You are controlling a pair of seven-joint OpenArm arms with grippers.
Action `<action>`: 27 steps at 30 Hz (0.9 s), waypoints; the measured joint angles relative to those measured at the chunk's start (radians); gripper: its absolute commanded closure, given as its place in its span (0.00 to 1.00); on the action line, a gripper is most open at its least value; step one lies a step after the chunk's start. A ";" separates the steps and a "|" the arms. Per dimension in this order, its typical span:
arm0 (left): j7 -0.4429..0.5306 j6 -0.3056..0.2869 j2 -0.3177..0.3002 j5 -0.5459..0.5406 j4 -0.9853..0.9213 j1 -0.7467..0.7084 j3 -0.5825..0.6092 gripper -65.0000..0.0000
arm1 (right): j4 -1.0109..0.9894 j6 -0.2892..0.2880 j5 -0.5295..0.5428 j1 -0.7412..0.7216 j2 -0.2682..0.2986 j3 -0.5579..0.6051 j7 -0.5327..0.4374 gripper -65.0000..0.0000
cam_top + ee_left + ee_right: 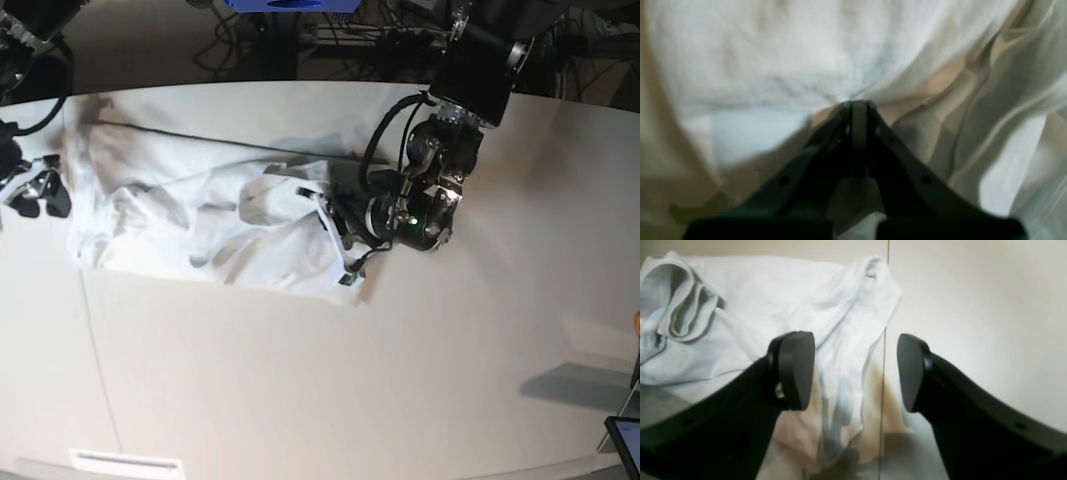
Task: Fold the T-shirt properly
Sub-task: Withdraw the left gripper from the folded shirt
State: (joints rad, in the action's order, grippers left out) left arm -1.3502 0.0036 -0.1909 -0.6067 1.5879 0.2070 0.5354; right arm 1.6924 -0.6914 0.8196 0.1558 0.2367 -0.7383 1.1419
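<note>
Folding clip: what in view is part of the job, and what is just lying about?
Part of the job:
T-shirt
left gripper, shut on the T-shirt
right gripper, open, holding nothing

Lying about:
cables behind the table
dark device at the table's edge

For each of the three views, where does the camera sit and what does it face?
Left wrist: behind the left gripper, shut on the T-shirt.
Right wrist: behind the open right gripper, facing the shirt edge and table.
Base: overhead; both arms in sight.
All share the T-shirt.
</note>
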 measured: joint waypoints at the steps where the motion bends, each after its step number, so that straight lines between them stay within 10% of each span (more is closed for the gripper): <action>1: -0.018 0.001 0.002 0.006 0.023 -0.016 -0.013 0.98 | 0.000 0.000 -0.004 0.000 0.003 0.022 0.001 0.45; 16: -0.056 0.000 0.006 0.004 0.207 -0.092 -0.071 0.98 | 0.000 0.000 -0.003 -0.003 0.003 0.187 -0.006 0.45; 27: -0.056 -0.001 -0.019 0.011 0.239 -0.090 -0.451 0.98 | 0.008 0.000 -0.002 0.030 0.061 0.316 -0.005 0.45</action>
State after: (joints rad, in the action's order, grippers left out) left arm -1.4063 0.0029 -0.2100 -0.5961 1.8267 0.1173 0.0845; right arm 1.7004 -0.6918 0.8177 0.1856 0.2981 -0.4225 1.1374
